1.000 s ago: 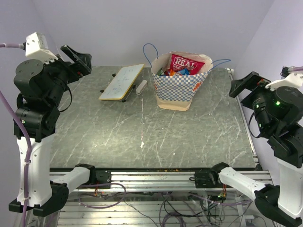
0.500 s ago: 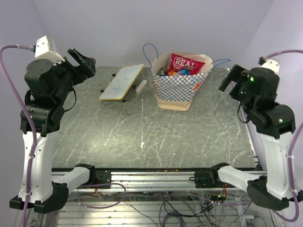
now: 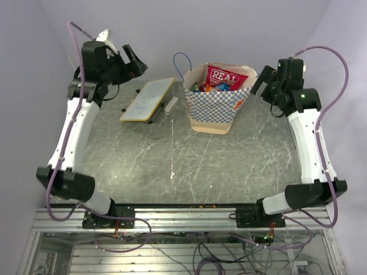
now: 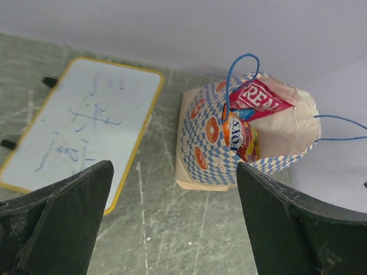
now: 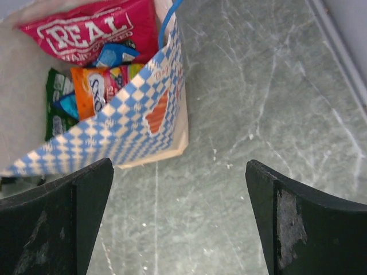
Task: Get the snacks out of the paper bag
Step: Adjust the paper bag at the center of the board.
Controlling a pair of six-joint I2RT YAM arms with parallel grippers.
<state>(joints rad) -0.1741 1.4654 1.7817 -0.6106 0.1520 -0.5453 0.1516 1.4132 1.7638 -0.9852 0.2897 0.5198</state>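
the paper bag (image 3: 213,109) stands upright at the far middle of the grey marble-patterned table (image 3: 143,166). its mouth is open and a thin blue string handle arcs out on each side. the snacks in view all sit inside it. a red "real" bag (image 3: 225,76) leans against the back wall and pokes above the rim. in the right wrist view an orange packet (image 5: 94,91), a small blue packet (image 5: 114,55) and a green packet (image 5: 54,106) are packed in front of it, behind the checkered front wall.

near the bag's left side lies a small white block (image 3: 171,105). just beyond it is a yellow-framed whiteboard (image 3: 147,99) with faint blue writing.

the right gripper (image 3: 262,83) hangs in the air just right of the bag, with its fingers spread wide and nothing between them. the left gripper (image 3: 131,60) is raised over the far left of the table, above the whiteboard's far end and well apart from the bag. its fingers are also wide apart and empty.
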